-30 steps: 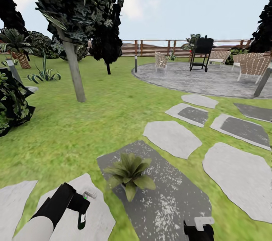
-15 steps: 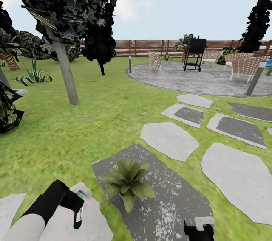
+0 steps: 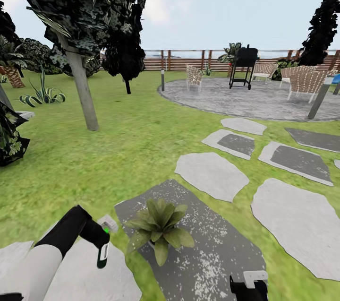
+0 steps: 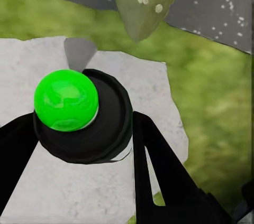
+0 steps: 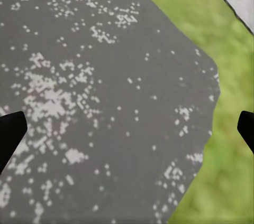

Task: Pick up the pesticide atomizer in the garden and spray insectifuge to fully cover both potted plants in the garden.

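The left arm, white at the forearm and black at the wrist, reaches forward and slightly to the right from the lower left of the head view. Its black left gripper (image 3: 100, 250) is closed on the pesticide atomizer (image 3: 102, 256), a small dark bottle. In the head view the bottle hangs down from the fingers with a green spot at its upper end; in the left wrist view the bottle (image 4: 82, 115) is seen from its end, a round black body with a bright green cap, and one black finger (image 4: 159, 171) presses on each side of it. The held bottle is above a pale grey stepping slab (image 3: 80, 275), just to the left of the potted plant (image 3: 158, 227), a low rosette of pointed olive-green leaves. One leaf tip (image 4: 143, 2) of this plant is near the bottle in the left wrist view. The plant stands on a dark grey speckled slab (image 3: 212, 249).

The right gripper (image 3: 248, 288) is low, to the right of the plant and well apart from it. Its two black fingertips (image 5: 10, 134) stand wide apart, the left one over the dark speckled slab (image 5: 95, 102) and the right one over the grass beside it, with nothing between them.
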`<state>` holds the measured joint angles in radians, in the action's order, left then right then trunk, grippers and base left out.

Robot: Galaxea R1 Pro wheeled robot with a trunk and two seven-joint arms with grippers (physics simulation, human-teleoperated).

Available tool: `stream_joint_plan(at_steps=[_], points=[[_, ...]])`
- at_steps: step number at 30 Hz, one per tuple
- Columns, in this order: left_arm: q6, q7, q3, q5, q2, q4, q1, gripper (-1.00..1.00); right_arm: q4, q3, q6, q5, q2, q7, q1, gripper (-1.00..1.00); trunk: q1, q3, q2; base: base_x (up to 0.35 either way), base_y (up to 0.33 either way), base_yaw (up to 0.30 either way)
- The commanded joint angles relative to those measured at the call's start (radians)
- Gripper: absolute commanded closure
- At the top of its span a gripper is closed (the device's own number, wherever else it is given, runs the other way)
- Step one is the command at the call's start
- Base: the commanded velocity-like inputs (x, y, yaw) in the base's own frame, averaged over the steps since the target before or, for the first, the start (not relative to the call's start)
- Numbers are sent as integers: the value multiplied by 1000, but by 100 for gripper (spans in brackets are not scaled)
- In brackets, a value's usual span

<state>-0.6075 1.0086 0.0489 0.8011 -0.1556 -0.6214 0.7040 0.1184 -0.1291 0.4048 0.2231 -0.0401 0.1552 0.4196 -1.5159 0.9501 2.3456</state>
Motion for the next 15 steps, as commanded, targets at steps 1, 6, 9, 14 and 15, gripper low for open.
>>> stream_joint_plan(at_steps=[1, 6, 9, 14, 15], points=[[-7, 7, 4, 6, 2, 0, -1, 100, -1, -7, 3, 11, 0, 3, 1, -100, 0, 1, 0, 0, 0, 0], [-4, 5, -20, 5, 12, 30, -4, 100, -1, -7, 3, 12, -1, 3, 1, -100, 0, 1, 0, 0, 0, 0], [-2, -19, -40, 3, 12, 69, -4, 100, -2, -7, 3, 12, -1, 3, 1, -100, 0, 1, 0, 0, 0, 0], [-6, -33, -43, 1, 16, 60, 9, 100, 0, -7, 3, 11, -1, 4, 1, -100, 0, 1, 0, 0, 0, 0], [-9, -32, -43, 0, 17, 58, 12, 100, 0, -7, 3, 10, -1, 4, 1, -100, 0, 1, 0, 0, 0, 0]])
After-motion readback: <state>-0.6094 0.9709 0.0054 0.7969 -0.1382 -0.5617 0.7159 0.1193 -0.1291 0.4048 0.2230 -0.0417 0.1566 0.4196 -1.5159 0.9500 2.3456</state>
